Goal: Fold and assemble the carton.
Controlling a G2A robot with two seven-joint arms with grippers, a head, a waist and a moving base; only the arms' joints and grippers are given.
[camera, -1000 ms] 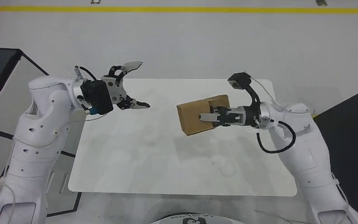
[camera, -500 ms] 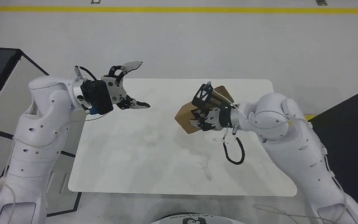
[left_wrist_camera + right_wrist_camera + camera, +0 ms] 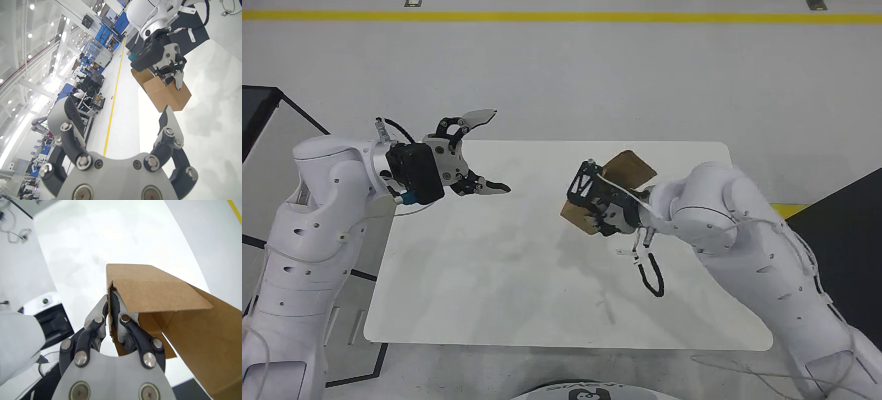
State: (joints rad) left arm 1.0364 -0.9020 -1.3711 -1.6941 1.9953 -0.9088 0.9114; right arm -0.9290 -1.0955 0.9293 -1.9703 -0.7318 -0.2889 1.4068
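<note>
Well, carton (image 3: 628,167) (image 3: 168,94) (image 3: 160,291): brown, half open, tilted, over the far part of the tabletop (image 3: 492,290) on the robot's right side.
Right hand (image 3: 604,208) (image 3: 172,83) (image 3: 111,306): closed tight on one wall of the carton, one finger inside, one outside.
Left hand (image 3: 494,152) (image 3: 117,106): wide open, holding nothing, over the far left part of the tabletop, well apart from the carton.

The right gripper (image 3: 112,306) pinches a ragged-edged wall of the brown carton (image 3: 198,336), one finger inside it and one outside. A flap (image 3: 158,294) lies folded across the carton's open end, with the white table (image 3: 90,237) behind
</note>
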